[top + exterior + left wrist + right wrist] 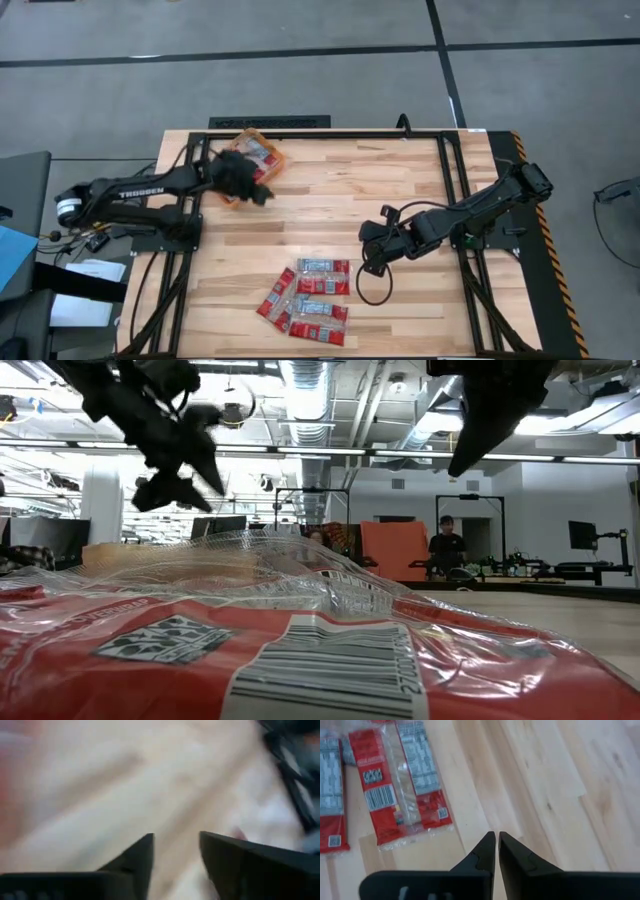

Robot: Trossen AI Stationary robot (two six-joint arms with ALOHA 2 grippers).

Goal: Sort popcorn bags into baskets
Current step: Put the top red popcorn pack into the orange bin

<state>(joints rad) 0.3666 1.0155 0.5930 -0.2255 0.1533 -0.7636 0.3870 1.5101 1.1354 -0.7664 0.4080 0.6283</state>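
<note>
Several red popcorn bags (pixel 310 295) with white label panels lie flat in a loose pile near the table's near edge; one fills the foreground of the low view (pixel 300 650). The orange basket (pixel 279 165) sits at the far left of the table with bags (pixel 258 152) in it, partly hidden by my left arm. My left gripper (pixel 262 194) (pixel 175 837) hovers open and empty at the basket's near side. My right gripper (pixel 371 266) (pixel 496 835) is shut and empty, above bare wood just right of the pile (pixel 395 785).
A black frame rail (pixel 440 180) runs around the tabletop. A loop of black cable (pixel 372 292) lies beside the right gripper. Bare wood (pixel 330 200) spans the table's middle between basket and pile. A person (pixel 447 540) stands far back in the room.
</note>
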